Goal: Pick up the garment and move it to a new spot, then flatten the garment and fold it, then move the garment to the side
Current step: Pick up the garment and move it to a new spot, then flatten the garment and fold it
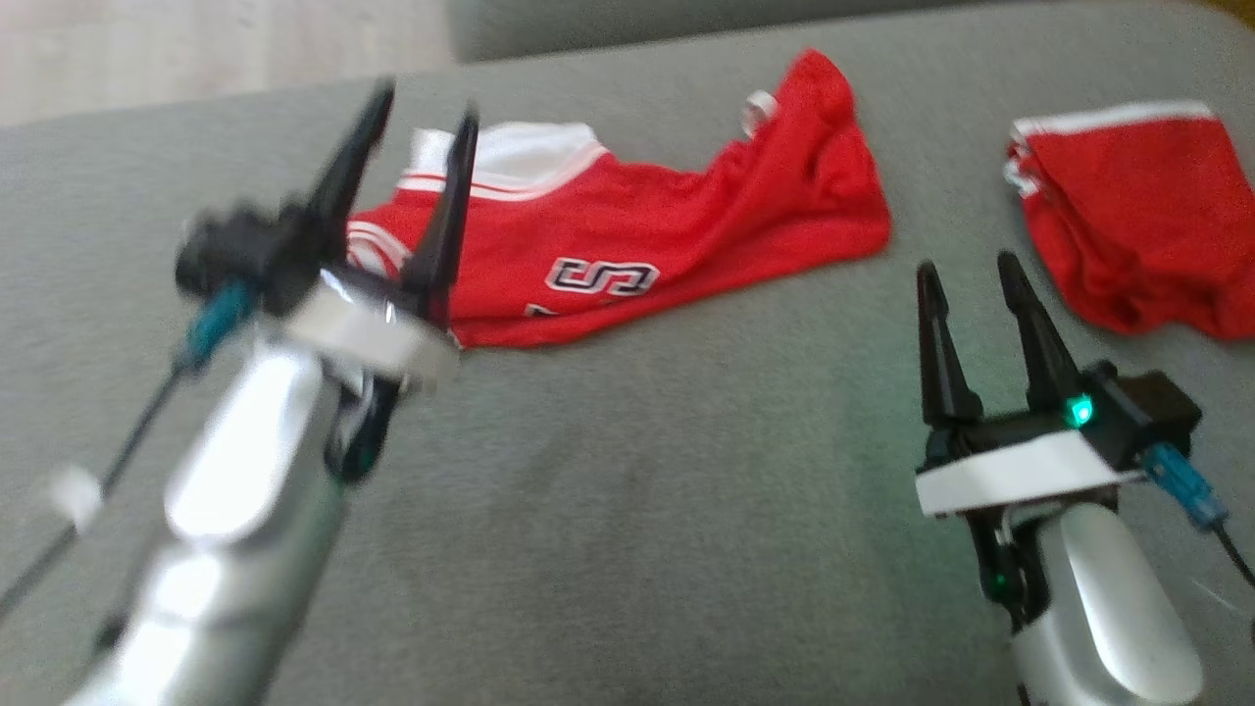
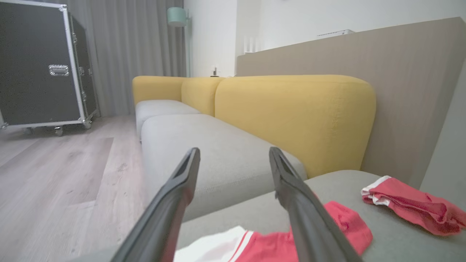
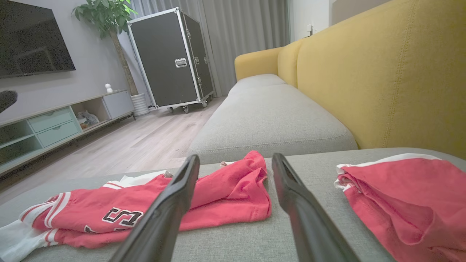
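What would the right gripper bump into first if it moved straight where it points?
Likely the bunched end of the red jersey, ahead between the right gripper's open fingers. Height is unclear; it might pass above it, over the grey sofa cushion.
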